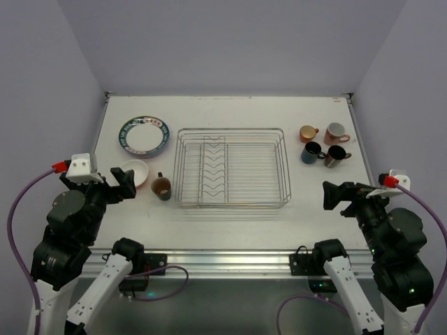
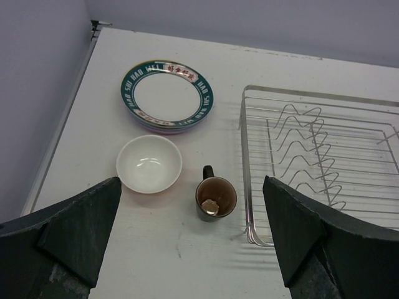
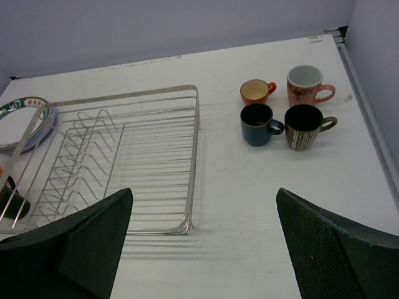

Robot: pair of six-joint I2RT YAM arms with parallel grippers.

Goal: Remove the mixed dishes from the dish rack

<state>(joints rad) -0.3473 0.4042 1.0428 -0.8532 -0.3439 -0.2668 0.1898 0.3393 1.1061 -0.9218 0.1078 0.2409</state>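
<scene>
Rectangular silver wire dish rack [image 1: 232,168] empty at centre; stacked round plates [image 1: 144,135], white bowl [image 1: 133,172], dark mug [image 1: 162,186] at left, four small mugs [image 1: 325,143] upper right. Open white tabletop [image 1: 230,225] along bottom edge. Spread wide, gripping nothing: left gripper [image 1: 120,183], right gripper [image 1: 340,196].

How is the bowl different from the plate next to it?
The plate is flat and wider; the bowl is deeper and smaller. The plate has a dark green rim with writing; the bowl is plain white inside. The plate tops a stack of plates; the bowl sits alone. Both are round, white in the middle, and outside the rack.
</scene>
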